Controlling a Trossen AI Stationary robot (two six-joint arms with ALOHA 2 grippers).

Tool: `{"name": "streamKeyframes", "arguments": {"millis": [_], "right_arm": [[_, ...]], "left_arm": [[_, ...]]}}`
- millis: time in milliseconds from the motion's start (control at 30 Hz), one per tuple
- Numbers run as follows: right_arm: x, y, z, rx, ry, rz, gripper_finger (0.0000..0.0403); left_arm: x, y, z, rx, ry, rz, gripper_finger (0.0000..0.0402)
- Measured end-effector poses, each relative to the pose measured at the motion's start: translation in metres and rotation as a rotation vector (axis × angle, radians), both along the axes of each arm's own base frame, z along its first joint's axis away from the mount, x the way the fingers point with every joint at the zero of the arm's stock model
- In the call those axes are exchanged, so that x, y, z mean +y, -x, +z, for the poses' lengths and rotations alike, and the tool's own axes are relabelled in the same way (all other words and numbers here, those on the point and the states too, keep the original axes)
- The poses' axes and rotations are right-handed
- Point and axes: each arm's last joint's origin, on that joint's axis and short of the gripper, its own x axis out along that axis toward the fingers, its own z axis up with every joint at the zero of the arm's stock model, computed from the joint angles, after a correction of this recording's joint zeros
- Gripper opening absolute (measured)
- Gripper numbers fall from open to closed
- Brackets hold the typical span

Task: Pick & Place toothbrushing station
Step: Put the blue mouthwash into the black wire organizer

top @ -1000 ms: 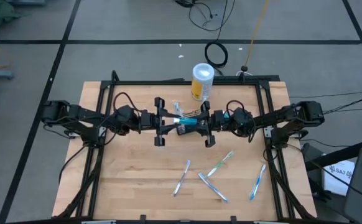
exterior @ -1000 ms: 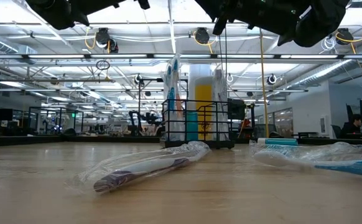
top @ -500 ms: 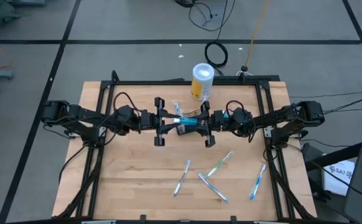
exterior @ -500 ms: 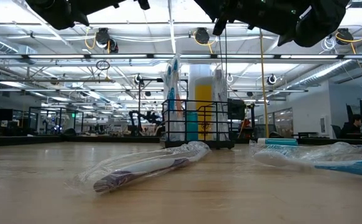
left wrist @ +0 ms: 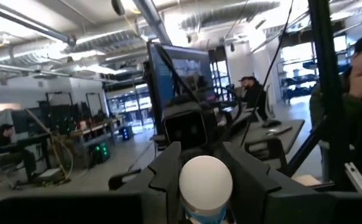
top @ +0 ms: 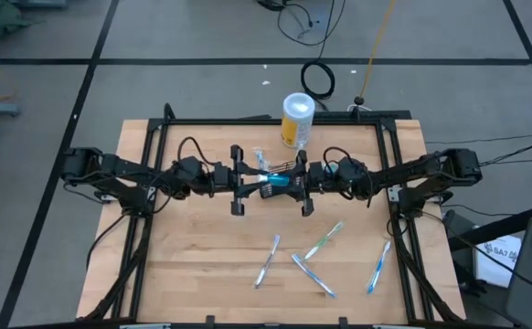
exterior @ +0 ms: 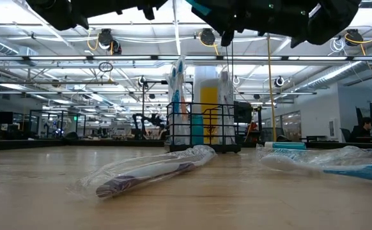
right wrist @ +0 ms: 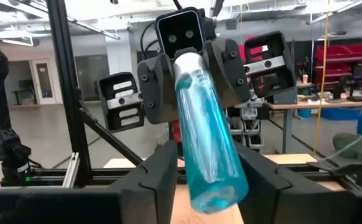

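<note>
A clear blue bottle [top: 276, 181] with a white rounded end [left wrist: 206, 179] hangs level between my two grippers above the table's middle. My left gripper [top: 239, 179] is shut on its white end, and my right gripper [top: 303, 183] is opening around its blue end. The black wire-mesh basket [exterior: 202, 126] stands on the table right below them, with packaged items upright in it. In the high view only a dark part of the basket [top: 268, 192] shows under the bottle. My left gripper pinches the bottle's white end [left wrist: 206, 179] between its two fingers, coming level from the table's left, fingers along the bottle. The bottle is clear of the table. My right gripper has the bottle's blue end [right wrist: 213, 186] between its two opening fingers, coming level from the table's right, fingers along the bottle. The bottle lies about level between both grippers, clear of the basket.
A white-and-yellow canister [top: 297, 119] stands behind the basket at the far edge. Several wrapped toothbrushes lie on the near half of the table, among them one at centre [top: 267, 260] and one at the right [top: 378, 265]. A black frame [top: 156, 137] borders the table.
My left gripper has gone a little toward the table's right. Both grippers have come slightly lower with the bottle, whose blue part now shows at the top of the low view. The basket and the toothbrushes have stayed where they were.
</note>
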Motion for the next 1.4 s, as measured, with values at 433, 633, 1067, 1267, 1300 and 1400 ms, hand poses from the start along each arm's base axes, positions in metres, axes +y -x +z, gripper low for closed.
{"name": "streamKeyframes", "arguments": {"millis": [433,633,1067,1267,1300,1400], "right_arm": [[0.000,0.030,0.005,0.333,0.020,-0.054,0.0180],[0.000,0.042,-0.005,0.512,0.011,-0.072,0.0177],[-0.001,0.054,-0.028,0.786,-0.069,-0.141,0.0174],[-0.001,0.054,-0.028,0.788,-0.067,-0.141,0.0176],[-0.001,0.054,-0.028,0.788,-0.067,-0.140,0.0175],[-0.001,0.054,-0.028,0.789,-0.067,-0.141,0.0172]], "left_arm": [[0.002,-0.005,-0.005,0.174,0.028,0.041,0.0102],[0.004,-0.021,0.024,0.424,0.046,0.142,0.0102],[0.033,-0.057,0.004,0.534,0.232,0.279,0.0102],[0.054,-0.069,-0.010,0.496,0.275,0.327,0.0102],[0.058,-0.069,-0.010,0.488,0.276,0.336,0.0102],[0.072,-0.065,-0.009,0.490,0.300,0.361,0.0102]]}}
